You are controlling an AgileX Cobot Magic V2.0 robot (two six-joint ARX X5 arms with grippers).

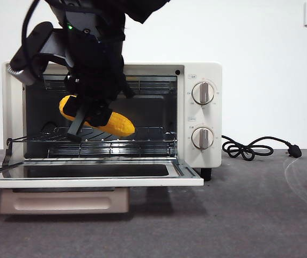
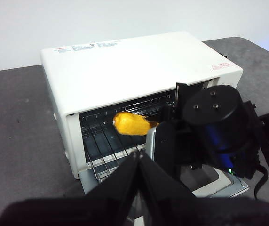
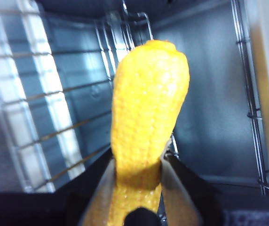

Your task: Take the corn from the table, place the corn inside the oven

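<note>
Placing step. Right pincer (image 1: 92, 115) clenched on glossy yellow-orange toy corn cob (image 1: 118, 124), held tilted inside cream-white toaster oven (image 1: 210, 75), just above wire rack (image 1: 143, 141). Left pincer (image 2: 139, 162) idle, jaws closed, empty. Next, judged: lower cob onto rack, release, withdraw clear of open glass door (image 1: 89, 172).

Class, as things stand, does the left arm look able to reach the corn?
Probably not. The right gripper is shut on the corn inside the oven, and its arm blocks part of the doorway.
</note>
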